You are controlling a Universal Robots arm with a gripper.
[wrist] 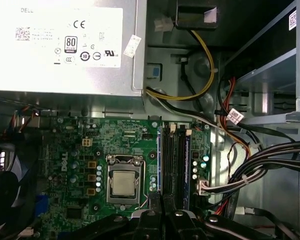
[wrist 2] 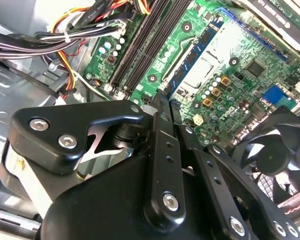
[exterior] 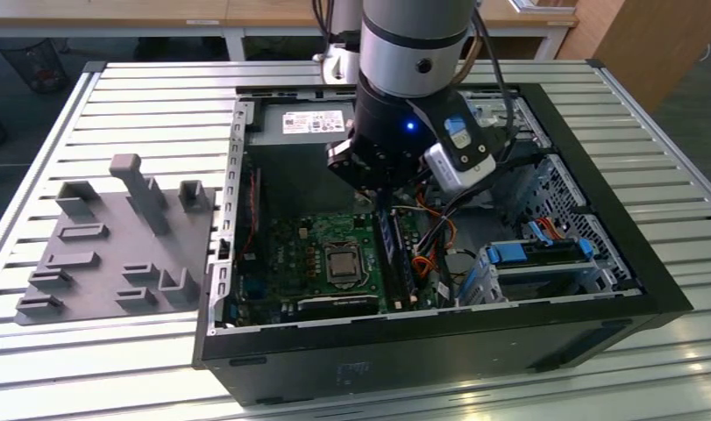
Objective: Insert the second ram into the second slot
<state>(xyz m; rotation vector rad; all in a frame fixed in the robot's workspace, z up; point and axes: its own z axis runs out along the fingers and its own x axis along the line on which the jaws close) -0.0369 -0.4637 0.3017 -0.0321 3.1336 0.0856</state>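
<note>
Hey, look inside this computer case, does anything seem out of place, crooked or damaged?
Nothing looks broken, spilled or askew. One oddity: the processor sits bare on the motherboard with no cooler over it. The gripper hangs low over the memory slots.

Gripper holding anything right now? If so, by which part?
Cannot tell. The gripper hangs low over the ram slots inside the case, and its own body hides whether it grips anything.

Silver arm, black wrist, blue light; black pincer linkages carry silver screws.
</note>
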